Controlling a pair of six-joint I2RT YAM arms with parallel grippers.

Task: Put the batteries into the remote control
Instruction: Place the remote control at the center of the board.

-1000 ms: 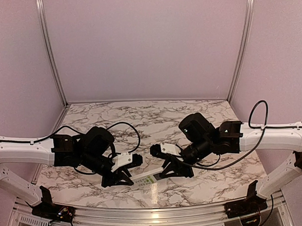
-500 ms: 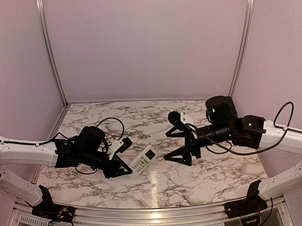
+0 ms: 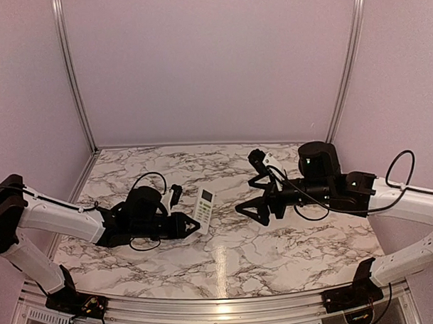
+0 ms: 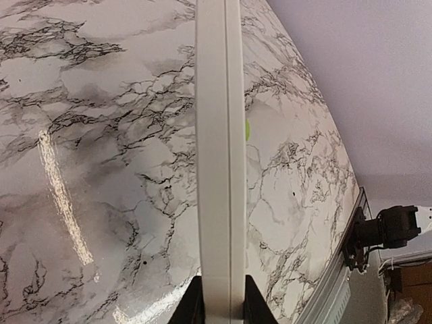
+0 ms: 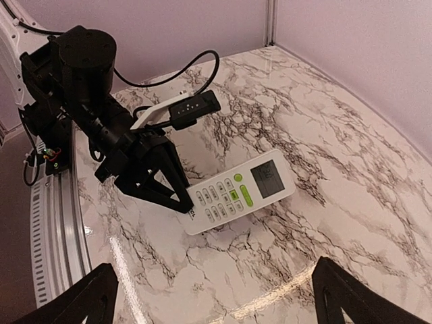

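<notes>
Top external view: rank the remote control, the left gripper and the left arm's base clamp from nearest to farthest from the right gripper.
From the right gripper, jaws open:
1. remote control, just to its left.
2. left gripper, just beyond, clamping the remote's lower end.
3. left arm's base clamp, at the near left corner.

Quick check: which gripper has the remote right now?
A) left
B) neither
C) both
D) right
A: the left gripper is clamped on one end of the remote, while the right gripper stands wide open, apart from it.
</notes>
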